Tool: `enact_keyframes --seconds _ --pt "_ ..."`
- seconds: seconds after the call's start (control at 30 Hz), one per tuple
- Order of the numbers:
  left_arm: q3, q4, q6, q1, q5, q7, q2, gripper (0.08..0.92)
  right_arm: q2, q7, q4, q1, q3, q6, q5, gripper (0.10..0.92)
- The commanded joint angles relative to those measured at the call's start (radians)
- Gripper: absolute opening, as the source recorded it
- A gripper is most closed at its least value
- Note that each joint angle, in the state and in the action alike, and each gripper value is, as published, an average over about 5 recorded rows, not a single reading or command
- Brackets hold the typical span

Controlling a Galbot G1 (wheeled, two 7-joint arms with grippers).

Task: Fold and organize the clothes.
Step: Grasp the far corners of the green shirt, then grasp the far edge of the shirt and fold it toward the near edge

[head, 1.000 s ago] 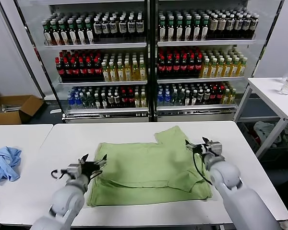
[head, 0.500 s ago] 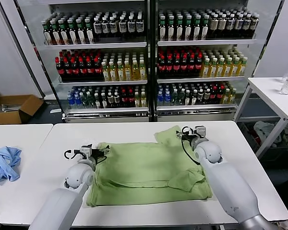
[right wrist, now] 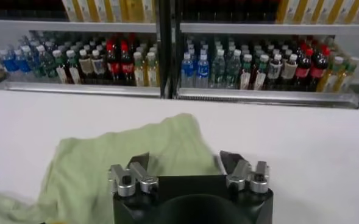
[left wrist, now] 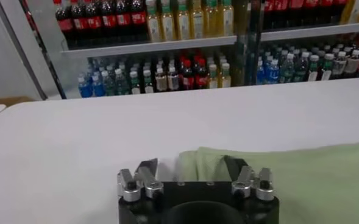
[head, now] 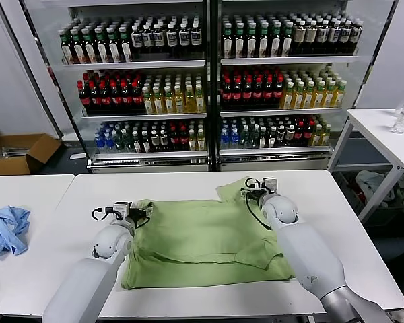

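Clothes-wise it was one light green shirt [head: 205, 239], lying mostly flat in the middle of the white table [head: 337, 229], with a sleeve poking out at the far right corner and a bunched fold near the right side. The left gripper [head: 136, 210] sat at the shirt's far left corner; from the left wrist view its fingers [left wrist: 145, 169] stood apart with the corner of the fabric between them, not pinched as far as I could see. The right gripper [head: 254, 188] was at the far right sleeve, jaws spread over the cloth [right wrist: 136, 155], nothing clamped either. So both claws looked released. Off to the left, a crumpled light blue garment [head: 5, 229] lay on a separate table. Drink coolers [head: 209, 81] full of bottles stood behind.
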Motion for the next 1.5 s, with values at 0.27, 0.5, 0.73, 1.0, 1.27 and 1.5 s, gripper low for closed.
enact_keyframes --seconds 0.27,0.5,0.73,1.0,1.27,1.5 --pt "-0.016 -0.039 -0.036 0.062 -0.057 0.034 0.008 0.395 -0.008 -0.018 0.051 -0.031 -0.008 0.006 0.044 0.369" --pt "-0.045 -0.152 -0.179 0.142 -0.039 0.034 0.024 0.196 -0.051 -0.028 0.237 -0.115 -0.005 0.075 0.025 0.17" --pt "-0.08 -0.274 -0.236 0.214 -0.06 0.034 0.042 0.1 -0.113 -0.023 0.455 -0.213 0.063 0.106 0.024 0.106" --pt "-0.123 -0.41 -0.266 0.318 -0.08 0.022 0.047 0.094 -0.221 -0.008 0.687 -0.336 0.16 0.106 0.05 0.106" --pt "-0.191 -0.507 -0.266 0.453 -0.098 0.024 0.066 0.094 -0.3 -0.009 0.846 -0.579 0.283 0.11 0.052 0.106" --pt "-0.215 -0.549 -0.248 0.544 -0.092 0.035 0.06 0.094 -0.307 0.002 0.925 -0.742 0.369 0.098 0.062 0.106"
